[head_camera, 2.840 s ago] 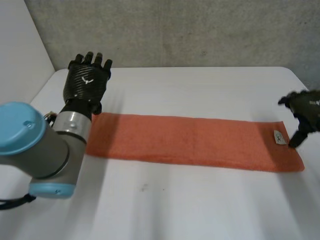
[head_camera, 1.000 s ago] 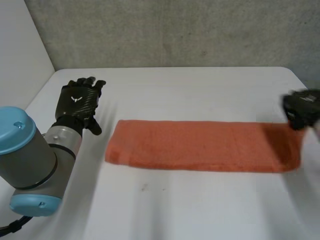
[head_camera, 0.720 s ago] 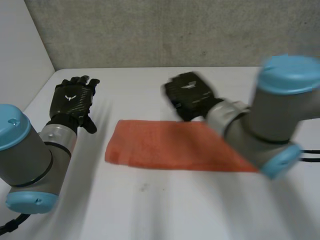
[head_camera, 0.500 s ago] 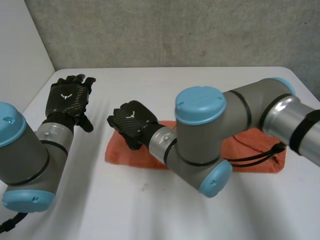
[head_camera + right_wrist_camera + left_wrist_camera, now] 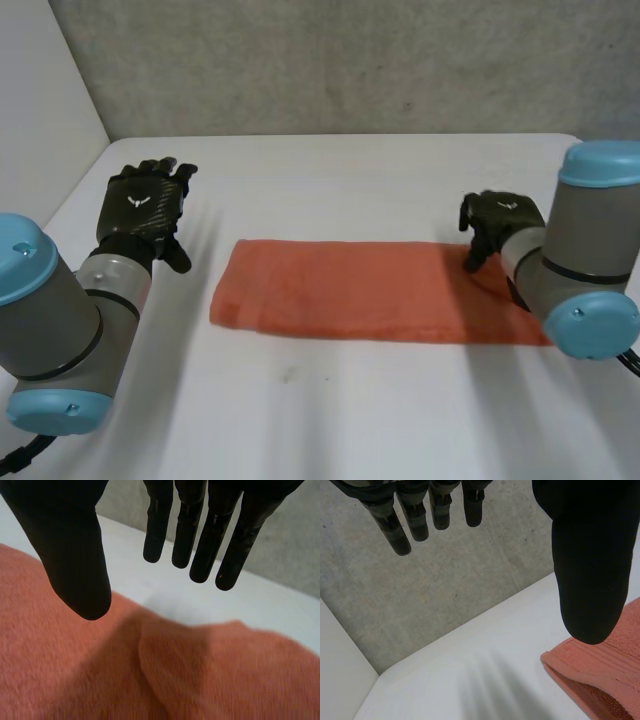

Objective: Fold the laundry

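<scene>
Right end of the orange terry towel [image 5: 340,290] is concealed behind the right arm [image 5: 590,240]; corner condition unverifiable.

Bright diffuse light thru-out, table [image 5: 400,170] evenly lit, wall [image 5: 350,60] darker

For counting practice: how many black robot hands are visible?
2: the left hand beside the left end of the orange towel, the right hand over its right end. None seems hidden.

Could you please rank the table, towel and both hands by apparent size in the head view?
1. white table
2. orange towel
3. left hand, looking slightly larger than the right hand, though pose and nearness leave that unsure.
</scene>
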### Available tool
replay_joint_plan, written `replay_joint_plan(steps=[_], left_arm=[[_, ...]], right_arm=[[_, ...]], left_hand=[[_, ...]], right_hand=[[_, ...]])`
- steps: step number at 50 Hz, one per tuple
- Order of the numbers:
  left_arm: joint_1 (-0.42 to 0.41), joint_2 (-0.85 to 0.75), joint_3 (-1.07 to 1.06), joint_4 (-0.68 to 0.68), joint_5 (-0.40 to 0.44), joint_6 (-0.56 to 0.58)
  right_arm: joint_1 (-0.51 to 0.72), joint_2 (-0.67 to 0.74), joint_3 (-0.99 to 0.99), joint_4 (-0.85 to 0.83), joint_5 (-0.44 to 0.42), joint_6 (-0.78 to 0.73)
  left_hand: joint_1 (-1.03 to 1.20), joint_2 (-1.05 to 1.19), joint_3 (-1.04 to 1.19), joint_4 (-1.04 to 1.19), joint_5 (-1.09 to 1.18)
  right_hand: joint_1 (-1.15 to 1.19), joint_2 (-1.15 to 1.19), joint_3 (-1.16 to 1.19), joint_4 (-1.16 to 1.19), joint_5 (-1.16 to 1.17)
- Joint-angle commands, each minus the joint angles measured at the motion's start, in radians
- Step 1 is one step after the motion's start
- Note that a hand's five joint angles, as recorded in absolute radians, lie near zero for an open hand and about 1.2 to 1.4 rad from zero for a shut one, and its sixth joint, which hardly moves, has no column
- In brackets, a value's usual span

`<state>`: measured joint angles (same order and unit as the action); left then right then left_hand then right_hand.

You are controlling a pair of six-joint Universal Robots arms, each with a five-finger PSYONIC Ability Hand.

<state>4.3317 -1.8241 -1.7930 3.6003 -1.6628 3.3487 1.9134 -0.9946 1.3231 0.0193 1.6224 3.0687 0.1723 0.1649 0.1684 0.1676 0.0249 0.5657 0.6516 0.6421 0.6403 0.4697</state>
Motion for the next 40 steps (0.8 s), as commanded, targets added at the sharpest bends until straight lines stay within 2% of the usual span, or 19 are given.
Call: replay_joint_plan(steps=[1, 21, 25, 27, 28, 29, 34, 40], left_arm=[[-0.001, -0.001, 0.0, 0.0, 0.0, 0.0], [-0.006, -0.003, -0.008, 0.001, 0.001, 0.002], [-0.006, -0.003, -0.008, 0.001, 0.001, 0.002], [-0.006, -0.003, -0.008, 0.001, 0.001, 0.002], [-0.006, -0.003, -0.008, 0.001, 0.0, 0.002], [-0.007, -0.001, -0.008, 0.001, 0.001, 0.002], [-0.007, -0.001, -0.008, 0.001, 0.0, 0.002], [-0.006, 0.002, -0.006, 0.001, -0.002, 0.002]], right_arm=[[-0.034, 0.042, 0.035, -0.064, -0.039, 0.008], [-0.071, 0.149, 0.019, -0.159, -0.042, -0.073], [-0.071, 0.159, 0.018, -0.176, -0.041, -0.096], [-0.073, 0.165, 0.015, -0.191, -0.042, -0.108], [-0.073, 0.165, 0.015, -0.191, -0.042, -0.108], [-0.076, 0.166, 0.012, -0.199, -0.042, -0.11], [-0.076, 0.143, 0.001, -0.208, -0.049, -0.111], [-0.039, 0.108, -0.123, -0.191, -0.049, -0.137]], left_hand=[[0.002, 0.01, 0.006, 0.007, -0.025], [0.002, 0.01, 0.006, 0.007, -0.025], [0.002, 0.01, 0.006, 0.007, -0.025], [0.002, 0.01, 0.006, 0.007, -0.025], [0.002, 0.01, 0.006, 0.007, -0.025], [0.002, 0.01, 0.006, 0.007, -0.025], [0.002, 0.01, 0.006, 0.007, -0.025], [0.002, 0.01, 0.006, 0.007, -0.025]], right_hand=[[0.209, 0.123, 0.133, 0.135, 0.131], [0.306, 0.22, 0.23, 0.231, 0.227], [0.45, 0.364, 0.374, 0.375, 0.371], [0.724, 0.638, 0.648, 0.65, 0.646], [0.726, 0.64, 0.649, 0.651, 0.647], [0.83, 0.744, 0.753, 0.755, 0.751], [0.831, 0.745, 0.754, 0.756, 0.752], [0.831, 0.745, 0.754, 0.756, 0.752]])
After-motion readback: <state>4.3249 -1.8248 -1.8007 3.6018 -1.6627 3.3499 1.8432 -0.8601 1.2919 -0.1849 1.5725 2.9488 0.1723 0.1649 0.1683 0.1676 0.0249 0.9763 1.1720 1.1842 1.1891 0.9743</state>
